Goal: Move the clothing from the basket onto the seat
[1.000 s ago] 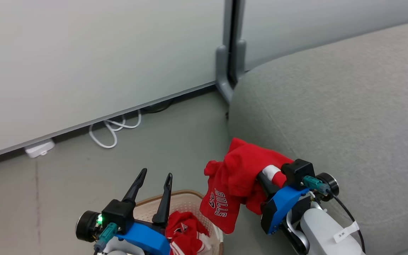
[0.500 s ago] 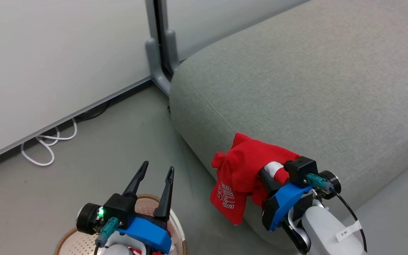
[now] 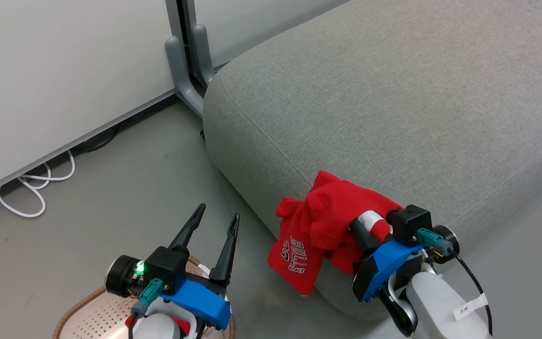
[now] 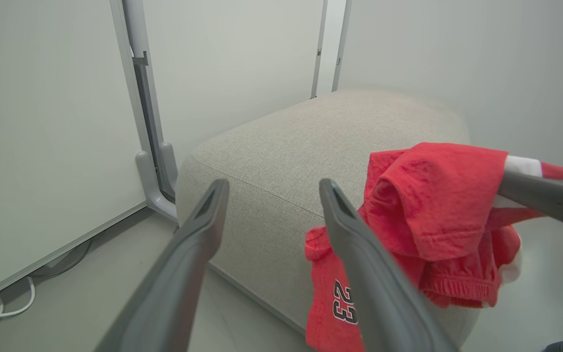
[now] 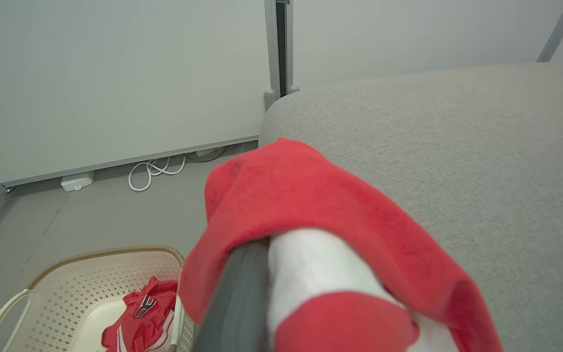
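The right gripper (image 3: pixel 346 221) clenched a bright red lettered garment (image 3: pixel 315 230) at the near edge of the light-grey fabric seat (image 3: pixel 393 117); the left gripper (image 3: pixel 219 211), released, hovered over the cream perforated basket (image 3: pixel 93 314).

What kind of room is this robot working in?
Likely a lab or office mock-up, not a home: plain white partition panels on grey feet, a grey seat, loose white cable along the grey floor.

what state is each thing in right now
red fabric garment lettered BULLS: bunched, hanging from the right claw at the seat's corner
red white-striped garment: crumpled inside the basket
cream perforated plastic basket with brown rim: upright on the floor
large light-grey fabric seat: no clothing laid on it yet
left claw: open, empty
right claw: shut on the BULLS garment
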